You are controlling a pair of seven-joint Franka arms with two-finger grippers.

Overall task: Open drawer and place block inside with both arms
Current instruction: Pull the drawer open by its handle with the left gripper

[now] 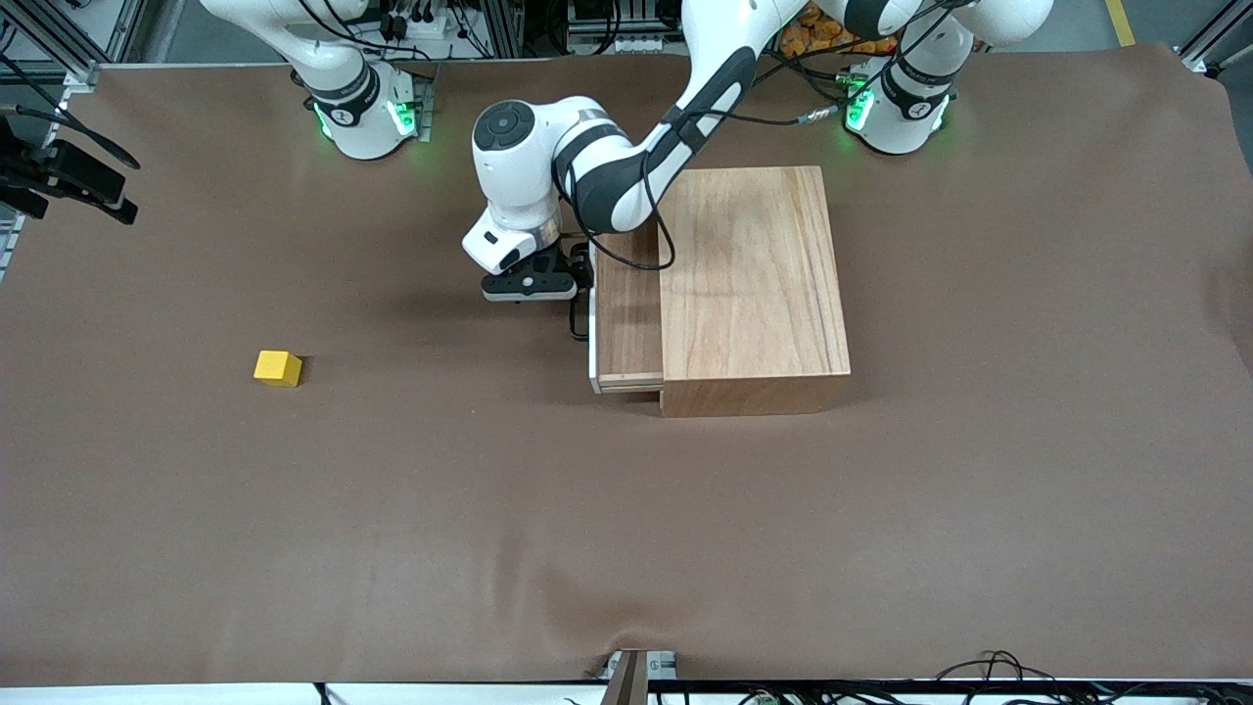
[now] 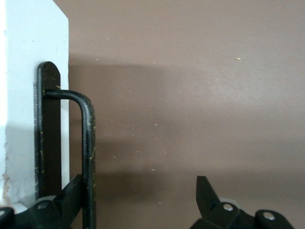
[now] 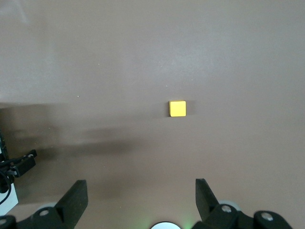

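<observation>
The light-wood box (image 1: 754, 284) stands mid-table. Its drawer (image 1: 626, 313) is pulled partly out toward the right arm's end, white front panel (image 2: 28, 95) showing. My left gripper (image 1: 563, 284) is at the black handle (image 1: 580, 318). In the left wrist view the gripper (image 2: 138, 183) is open, and one finger (image 2: 71, 195) sits between the handle bar (image 2: 88, 157) and the panel. The yellow block (image 1: 278, 368) lies on the table toward the right arm's end, apart from the box. My right gripper (image 3: 140, 183) is open and empty, high over the table, with the block (image 3: 177, 108) below it.
Brown cloth (image 1: 626, 539) covers the table. My black right gripper juts in at the right arm's end. The green-lit arm bases (image 1: 362, 113) stand along the table edge farthest from the front camera. Cables (image 1: 989, 671) lie at the nearest edge.
</observation>
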